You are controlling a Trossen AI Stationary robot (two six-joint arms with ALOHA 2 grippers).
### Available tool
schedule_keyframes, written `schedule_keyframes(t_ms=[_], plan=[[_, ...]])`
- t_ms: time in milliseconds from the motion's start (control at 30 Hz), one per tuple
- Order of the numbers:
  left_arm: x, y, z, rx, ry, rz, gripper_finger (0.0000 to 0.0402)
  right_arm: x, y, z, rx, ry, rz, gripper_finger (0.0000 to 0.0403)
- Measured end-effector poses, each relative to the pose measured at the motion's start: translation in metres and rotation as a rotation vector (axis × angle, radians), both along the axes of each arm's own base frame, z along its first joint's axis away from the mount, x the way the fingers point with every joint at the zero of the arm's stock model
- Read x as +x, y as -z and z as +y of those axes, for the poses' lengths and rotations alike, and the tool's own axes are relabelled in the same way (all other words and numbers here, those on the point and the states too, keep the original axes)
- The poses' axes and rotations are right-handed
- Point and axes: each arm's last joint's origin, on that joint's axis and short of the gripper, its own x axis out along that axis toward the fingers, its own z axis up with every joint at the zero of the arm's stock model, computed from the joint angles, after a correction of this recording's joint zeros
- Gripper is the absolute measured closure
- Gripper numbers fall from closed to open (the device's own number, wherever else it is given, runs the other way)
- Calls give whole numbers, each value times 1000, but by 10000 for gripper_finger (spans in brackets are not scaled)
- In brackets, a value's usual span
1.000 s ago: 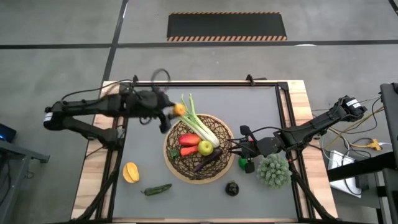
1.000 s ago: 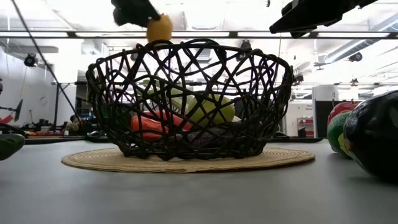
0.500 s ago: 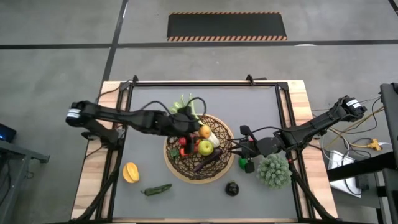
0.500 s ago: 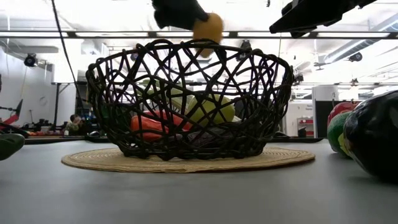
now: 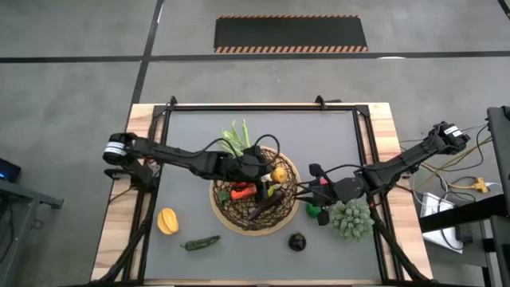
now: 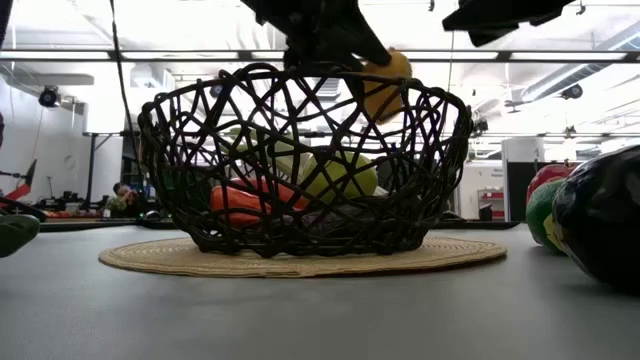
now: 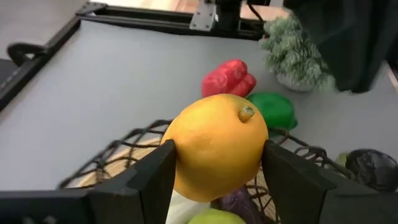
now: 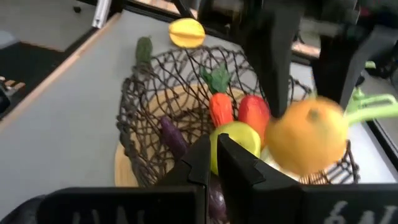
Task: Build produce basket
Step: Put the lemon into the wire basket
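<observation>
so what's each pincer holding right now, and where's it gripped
The left pincer holds an orange by its two opposite sides, above the basket. The right pincer, shut beside the basket, holds nothing.

We see two slim black jointed arms, each with a white band near its base and trailing thin black cables.

leek point(image 5: 238, 137): only its green leaves show in the high view; the white stalk lies under the left arm.
orange point(image 8: 308, 134): blurred in the right wrist view.
eggplant point(image 6: 604, 215): cut off by the right edge of the low view.
green chili point(image 6: 15, 232): cut off by the left edge of the low view.
</observation>
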Motion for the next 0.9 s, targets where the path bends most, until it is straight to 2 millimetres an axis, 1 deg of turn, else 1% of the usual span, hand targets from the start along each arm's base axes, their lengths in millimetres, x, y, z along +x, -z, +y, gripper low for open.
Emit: schedule_keyframes(t_ms=[233,367,467,700,833,900], plan=[[16,18,-9,-37,0,-36,196,-4,1,5,-29,-49,-51,385],[21,22,-10,-116,-41,-67,196,-7,-1,4,-20,-49,-68,385],[21,24,-9,-165,-75,-68,196,-9,0,4,-10,-49,-69,385],[15,44,-7,-275,-181,-89,196,-9,-1,4,-8,-49,-70,385],[12,56,-7,-270,-197,-90,196,-9,-1,4,-8,-48,-70,385],[13,55,-7,-279,-192,-130,196,-9,-1,4,-8,-48,-70,385]])
